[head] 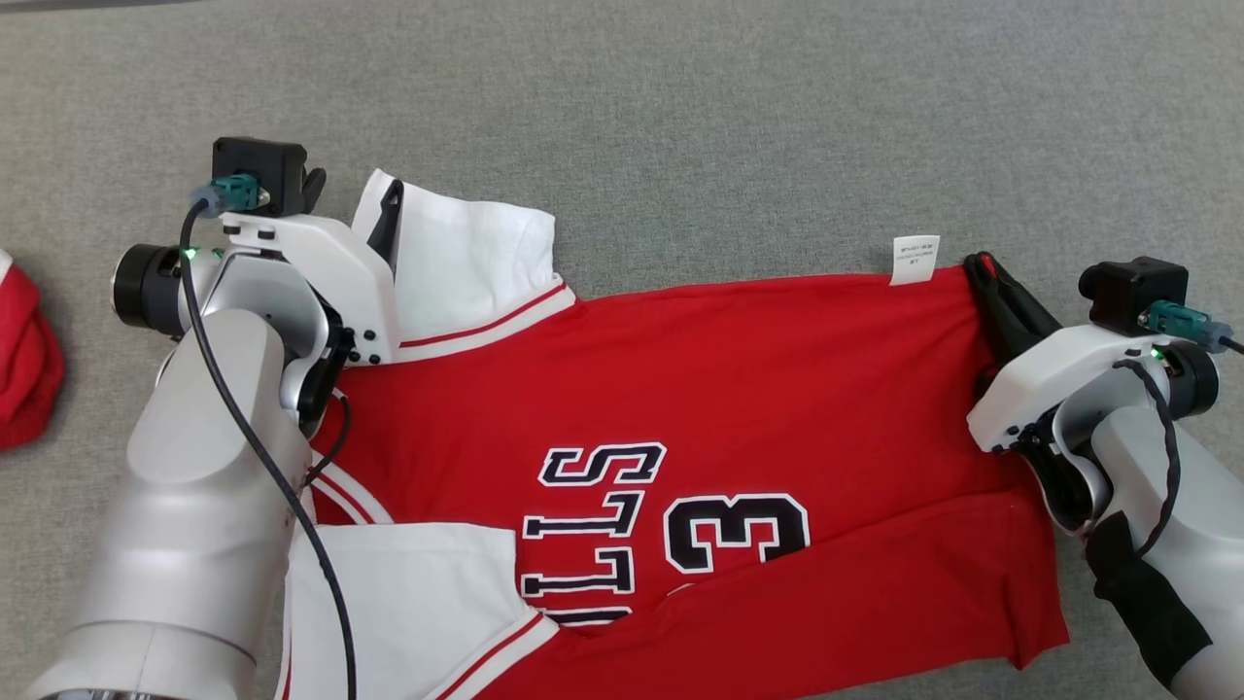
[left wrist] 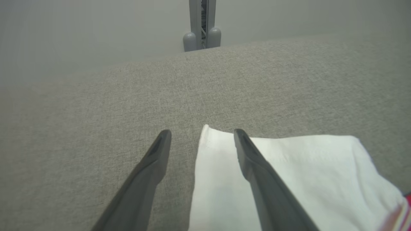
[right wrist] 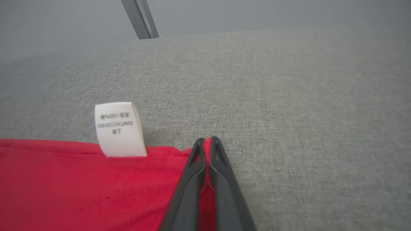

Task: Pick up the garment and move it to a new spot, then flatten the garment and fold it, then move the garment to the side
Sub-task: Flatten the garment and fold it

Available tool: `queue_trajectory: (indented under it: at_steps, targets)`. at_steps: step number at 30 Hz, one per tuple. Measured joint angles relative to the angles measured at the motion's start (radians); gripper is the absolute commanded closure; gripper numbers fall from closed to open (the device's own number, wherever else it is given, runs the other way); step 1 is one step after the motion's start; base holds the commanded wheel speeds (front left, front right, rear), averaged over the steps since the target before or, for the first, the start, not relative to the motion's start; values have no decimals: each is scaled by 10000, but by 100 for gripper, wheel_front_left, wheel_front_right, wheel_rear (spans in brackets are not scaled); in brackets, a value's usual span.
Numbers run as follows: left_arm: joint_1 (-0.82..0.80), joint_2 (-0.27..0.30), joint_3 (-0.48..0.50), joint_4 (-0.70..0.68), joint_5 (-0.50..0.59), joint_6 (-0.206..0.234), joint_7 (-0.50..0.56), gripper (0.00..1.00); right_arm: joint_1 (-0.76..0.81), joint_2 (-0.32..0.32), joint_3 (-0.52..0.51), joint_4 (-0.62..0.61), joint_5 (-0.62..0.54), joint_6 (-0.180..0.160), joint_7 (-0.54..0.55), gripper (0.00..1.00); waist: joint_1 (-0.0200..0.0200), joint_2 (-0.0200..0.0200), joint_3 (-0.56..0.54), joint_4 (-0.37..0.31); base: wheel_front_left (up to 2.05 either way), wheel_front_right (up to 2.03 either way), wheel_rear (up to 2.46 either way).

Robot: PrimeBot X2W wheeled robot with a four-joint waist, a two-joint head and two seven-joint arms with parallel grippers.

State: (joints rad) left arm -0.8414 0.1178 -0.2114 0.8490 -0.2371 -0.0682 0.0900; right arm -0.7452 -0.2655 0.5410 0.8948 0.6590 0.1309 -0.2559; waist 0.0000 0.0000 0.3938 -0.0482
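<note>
Silver arms (head: 194,467), black cables (head: 228,408)

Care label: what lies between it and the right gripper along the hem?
Only a bare stretch of red hem of the jersey lies between the care label and the right gripper, shut on its corner. The right wrist view shows it.

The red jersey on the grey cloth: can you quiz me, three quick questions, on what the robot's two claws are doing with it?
1. True or false: the right gripper is shut on a corner of the red jersey.
2. The left gripper is: A) open, straddling the white sleeve's edge; B) shut on the sleeve; C) holding the label.
3. Fill in: the digit printed on the jersey's front is ___.
Key: 1 true; 2 A; 3 is 3.
</note>
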Motion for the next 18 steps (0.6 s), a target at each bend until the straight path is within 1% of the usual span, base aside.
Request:
queue_trajectory:
  at_steps: [9,18]
  targets:
    - [-770,-81,-257,1156,2,-104,-263,0,-239,-71,132,-33,61,2,-21,100,0,0,293,-103,0,0,0]
    - [-1288,-117,-215,2121,-192,-117,-453,0,-357,-111,263,-56,182,4,-59,100,0,0,444,-147,0,0,0]
